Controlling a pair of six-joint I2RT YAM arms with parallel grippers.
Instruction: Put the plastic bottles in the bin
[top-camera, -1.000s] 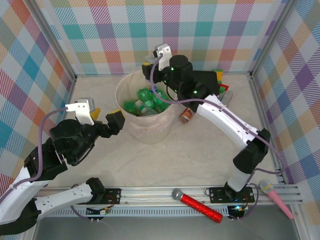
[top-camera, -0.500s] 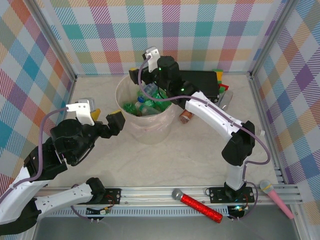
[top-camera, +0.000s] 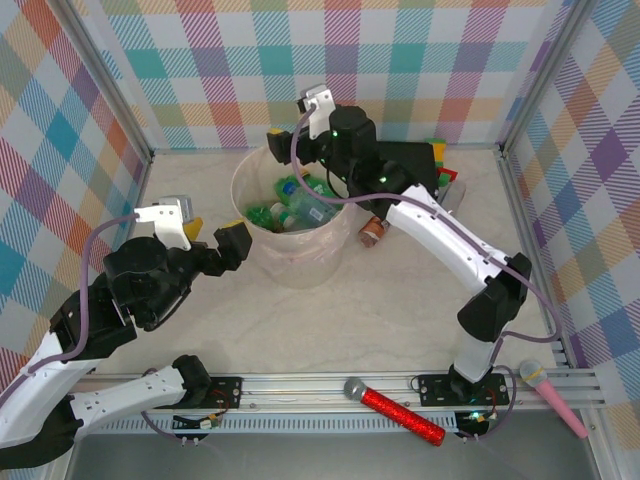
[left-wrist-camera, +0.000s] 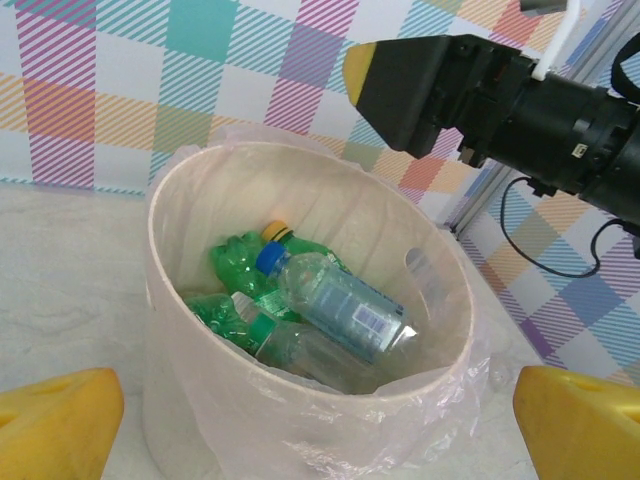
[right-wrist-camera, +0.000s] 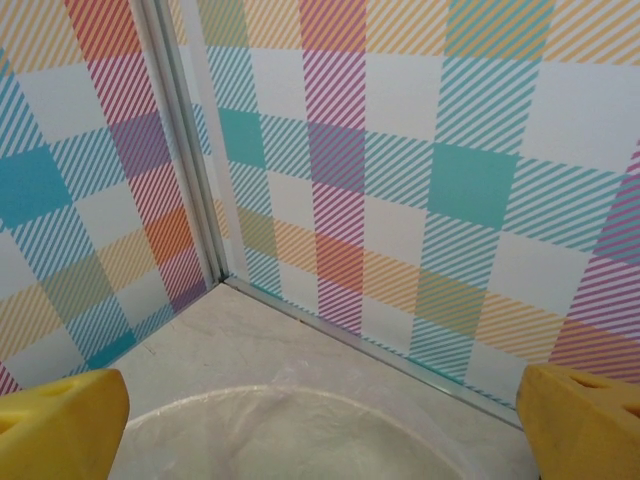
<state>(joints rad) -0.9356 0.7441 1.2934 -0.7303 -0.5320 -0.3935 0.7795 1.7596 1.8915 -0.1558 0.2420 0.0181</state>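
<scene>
We are looking at the left hand (top-camera: 212, 235) hanging just left of the bin (top-camera: 290, 268), released, its yellow-tipped fingers (left-wrist-camera: 55, 425) spread wide with nothing between them; the bin is standing upright on the bench (top-camera: 330, 320), a thin plastic liner (left-wrist-camera: 330, 440) spilling over its rim. Inside the bin, green bottles (left-wrist-camera: 235, 265) are lying in a heap, one showing a yellow cap; a clear bottle (left-wrist-camera: 340, 305) with a blue cap and blue label is lying tilted on top of them. Above the bin's far rim the right hand (top-camera: 290, 155) is hovering, released too, its fingers (right-wrist-camera: 60, 420) standing far apart and gripping nothing. Just right of the bin, a brown bottle (top-camera: 373, 232) is lying on the bench, outside the bin. Nearer to us than the bin and to its right, a red glittery microphone (top-camera: 400, 412) is resting on the front rail; further right a pink microphone (top-camera: 555, 395) is lying.
</scene>
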